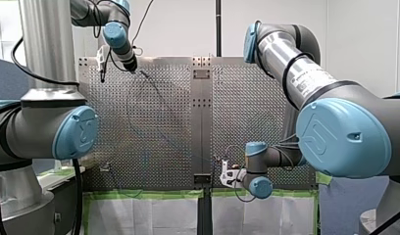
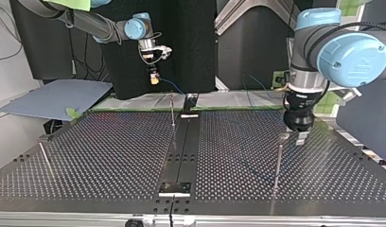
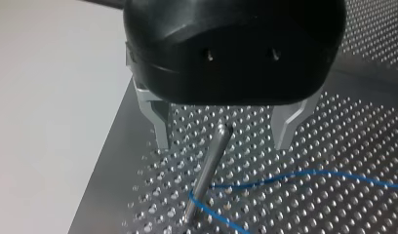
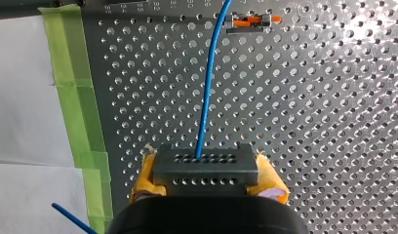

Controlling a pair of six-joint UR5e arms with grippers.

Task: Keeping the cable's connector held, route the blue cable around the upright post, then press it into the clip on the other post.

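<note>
Right jaws grip the connector (image 4: 205,170), left jaws gape over the post (image 3: 209,168).

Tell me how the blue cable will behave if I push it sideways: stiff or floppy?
Probably floppy: the blue cable bends sharply at the post. Likely light, being very thin. It leaves the connector in a nearly straight run, so expect slight springiness.

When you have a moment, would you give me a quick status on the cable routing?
Right gripper shut on connector. Left gripper open, fingers either side of post top. Blue cable bent around post base. Nothing blocking seen.
</note>
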